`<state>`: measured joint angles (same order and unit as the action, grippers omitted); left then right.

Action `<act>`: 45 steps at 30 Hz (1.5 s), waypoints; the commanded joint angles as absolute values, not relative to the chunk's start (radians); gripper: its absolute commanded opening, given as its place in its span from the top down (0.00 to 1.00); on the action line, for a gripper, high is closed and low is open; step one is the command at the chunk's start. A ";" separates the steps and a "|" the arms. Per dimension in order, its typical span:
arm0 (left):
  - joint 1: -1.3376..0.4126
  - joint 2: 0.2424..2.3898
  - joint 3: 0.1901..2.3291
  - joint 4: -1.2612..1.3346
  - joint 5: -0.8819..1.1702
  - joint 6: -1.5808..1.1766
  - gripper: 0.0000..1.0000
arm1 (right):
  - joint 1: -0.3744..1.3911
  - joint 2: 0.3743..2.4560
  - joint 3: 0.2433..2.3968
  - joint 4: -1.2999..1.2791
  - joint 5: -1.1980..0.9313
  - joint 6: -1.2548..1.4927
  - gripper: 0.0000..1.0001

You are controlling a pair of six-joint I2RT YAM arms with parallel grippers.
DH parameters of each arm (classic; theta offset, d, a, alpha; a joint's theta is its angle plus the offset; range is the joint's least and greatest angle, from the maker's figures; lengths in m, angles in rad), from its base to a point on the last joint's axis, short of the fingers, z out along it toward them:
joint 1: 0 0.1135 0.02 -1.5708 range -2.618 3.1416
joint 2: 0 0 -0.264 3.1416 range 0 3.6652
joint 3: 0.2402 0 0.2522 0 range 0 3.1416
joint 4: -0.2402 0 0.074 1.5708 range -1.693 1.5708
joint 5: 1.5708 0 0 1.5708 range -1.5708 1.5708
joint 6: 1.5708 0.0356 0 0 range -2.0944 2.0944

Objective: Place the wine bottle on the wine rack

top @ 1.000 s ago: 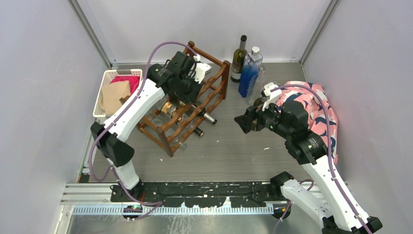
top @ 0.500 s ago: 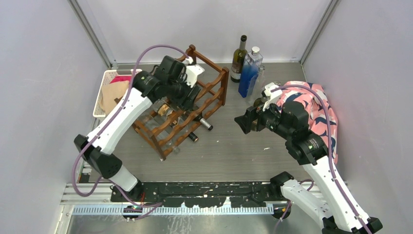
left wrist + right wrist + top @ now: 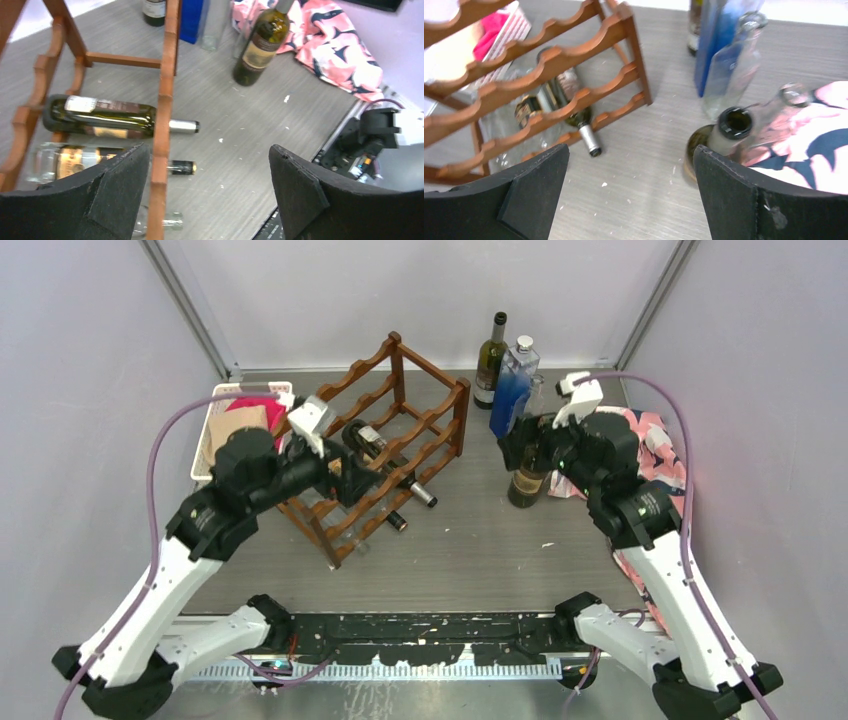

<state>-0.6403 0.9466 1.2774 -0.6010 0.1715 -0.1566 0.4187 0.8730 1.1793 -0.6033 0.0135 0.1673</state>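
Note:
The dark reddish-brown wine rack (image 3: 400,425) stands left of centre with three bottles lying in it; one green bottle (image 3: 107,116) pokes its neck out. My left gripper (image 3: 350,480) hangs open at the rack's near face. A front rail (image 3: 162,125) passes just inside its left finger (image 3: 115,190), and nothing is gripped. A wine bottle (image 3: 527,480) stands upright on the table, its open mouth (image 3: 734,122) next to my right finger (image 3: 744,200). My right gripper (image 3: 517,445) is open just above and left of it, holding nothing.
A dark bottle (image 3: 489,360), a blue bottle (image 3: 512,390) and a clear glass bottle (image 3: 734,65) stand at the back. A pink patterned cloth (image 3: 655,445) lies at the right under my right arm. A white basket (image 3: 213,435) with cloths sits left of the rack.
My left gripper has opened and drawn back from the rack's top toward the near left, with the bottles still in the bottom row. My right gripper moved back over the standing bottle and widened.

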 commanded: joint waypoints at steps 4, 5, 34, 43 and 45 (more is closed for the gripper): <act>-0.638 0.729 1.046 -0.346 0.293 -0.359 0.12 | 0.362 1.007 1.411 -0.742 0.285 0.139 0.01; -0.637 0.711 1.036 -0.344 0.304 -0.368 0.12 | 0.350 1.027 1.423 -0.753 0.294 0.135 0.02; -0.637 0.626 0.948 -0.301 0.443 -0.421 0.13 | 0.253 1.280 1.390 -0.717 0.213 0.133 0.36; -0.637 0.620 0.939 -0.280 0.480 -0.433 0.13 | 0.250 1.264 1.370 -0.706 0.202 0.131 0.61; -0.637 0.626 0.935 -0.264 0.500 -0.441 0.13 | 0.250 1.255 1.369 -0.705 0.205 0.127 0.71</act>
